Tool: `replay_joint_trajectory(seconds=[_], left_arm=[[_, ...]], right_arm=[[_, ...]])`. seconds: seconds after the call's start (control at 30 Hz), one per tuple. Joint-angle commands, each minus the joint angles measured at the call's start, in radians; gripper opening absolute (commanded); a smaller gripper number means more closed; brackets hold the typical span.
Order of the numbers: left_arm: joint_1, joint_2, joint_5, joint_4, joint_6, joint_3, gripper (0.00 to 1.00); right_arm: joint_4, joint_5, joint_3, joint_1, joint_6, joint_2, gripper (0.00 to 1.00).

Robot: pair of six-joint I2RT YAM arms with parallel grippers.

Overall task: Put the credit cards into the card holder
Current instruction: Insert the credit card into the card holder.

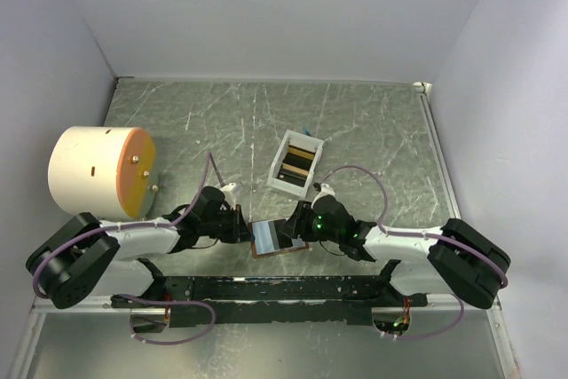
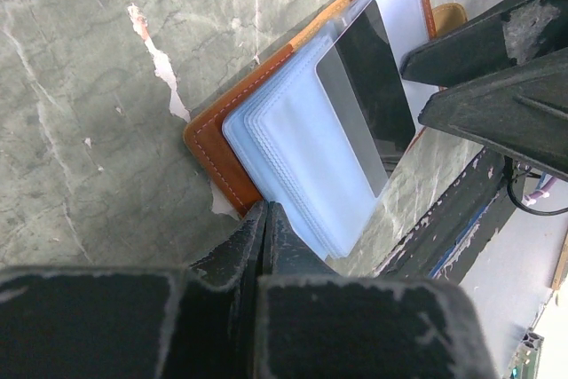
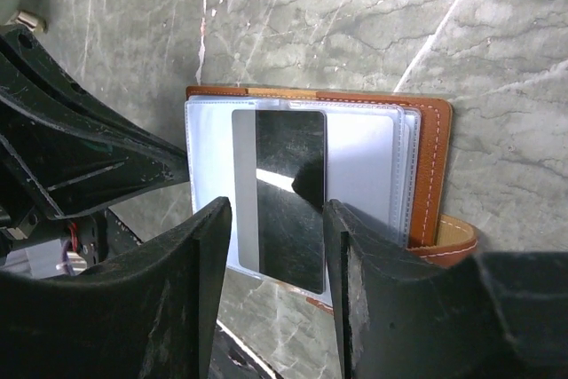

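At the near edge of the table (image 1: 373,130), between the two arms, the card holder (image 1: 266,239) lies open and flat with its brown cover down and its pale clear sleeves (image 2: 302,157) facing up, so a pocket is on offer. On its left side the left gripper (image 2: 264,217) has its fingers pressed together with no gap showing. The tip rests on the middle of the holder's left edge, where leather meets plastic. I judge this to be a hold-down, so the holder cannot slide while a card goes in. From the right, the right gripper (image 3: 277,210) reaches over the holder with its jaws about one card-width apart, one finger along each long edge of a dark card (image 3: 284,193) with a grey stripe. Whether the fingers squeeze the card or only flank it cannot be told. The card lies lengthwise on the sleeves with neither end sticking out past them, but how far it is seated cannot be told. The snap tab (image 3: 448,241) curls out from under the holder beside that gripper. Farther back, a little right of centre, a white box (image 1: 277,159) holds more cards (image 1: 297,164), dark and gold-tan, waiting their turn. Well off to the left stands a pale drum (image 1: 98,170) with an orange face, apart from the work.
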Motion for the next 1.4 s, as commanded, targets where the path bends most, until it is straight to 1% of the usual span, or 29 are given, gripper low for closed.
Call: replay_joint_trajectory(seconds=[0.0, 0.23, 0.53, 1.03, 1.2, 1.37], left_arm=[[-0.014, 0.013, -0.037, -0.045, 0.007, 0.008, 0.07], [-0.016, 0.015, -0.038, -0.047, 0.007, 0.011, 0.07], [-0.023, 0.038, -0.044, -0.046, 0.013, 0.029, 0.07], [-0.034, 0.039, -0.08, -0.051, 0.003, 0.035, 0.07], [-0.034, -0.019, -0.117, -0.095, -0.001, 0.048, 0.11], [-0.034, -0.14, -0.173, -0.151, 0.002, 0.058, 0.18]], right_arm=[[-0.038, 0.007, 0.012, 0.013, -0.027, 0.023, 0.46], [0.011, -0.024, 0.022, 0.025, -0.034, 0.058, 0.44], [0.128, -0.07, 0.025, 0.05, -0.05, 0.108, 0.43], [0.172, -0.087, 0.03, 0.068, -0.079, 0.105, 0.4], [0.104, -0.072, 0.06, 0.068, -0.121, 0.077, 0.39], [-0.027, -0.021, 0.122, 0.068, -0.209, -0.024, 0.39]])
